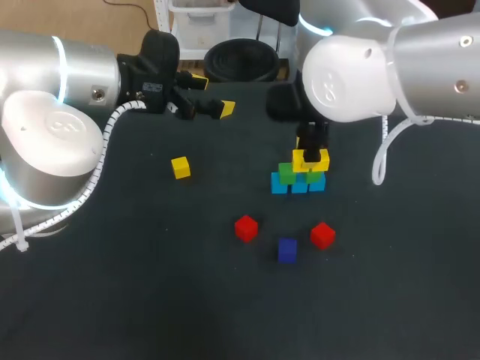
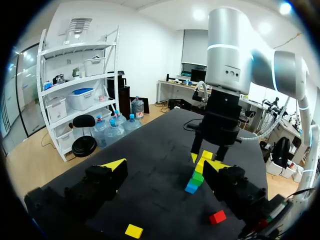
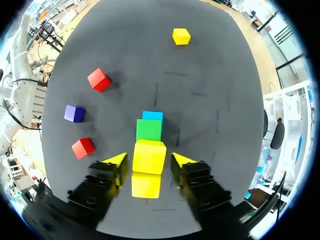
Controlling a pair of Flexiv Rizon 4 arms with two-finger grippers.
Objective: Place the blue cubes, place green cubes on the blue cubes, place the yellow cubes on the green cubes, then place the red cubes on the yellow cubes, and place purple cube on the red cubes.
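Right gripper (image 3: 149, 160) over the stack (image 1: 315, 178) — yellow cube (image 1: 310, 159) between its fingers.
Its jaws stand narrow yet open: a slim dark gap shows on each side of the yellow cube, which sits on green cubes (image 1: 286, 172) that rest on a row of blue cubes (image 1: 279, 184), right of the worktop's (image 1: 112, 285) middle. Nearer the front edge lie two red cubes (image 1: 246, 228) — a purple cube (image 1: 287, 250) between them, apart from both. A loose yellow cube (image 1: 180, 167) lies left of the middle, well apart from the stack. The left gripper (image 1: 211, 94) hovers by the far edge, fingers wide, holding nothing.
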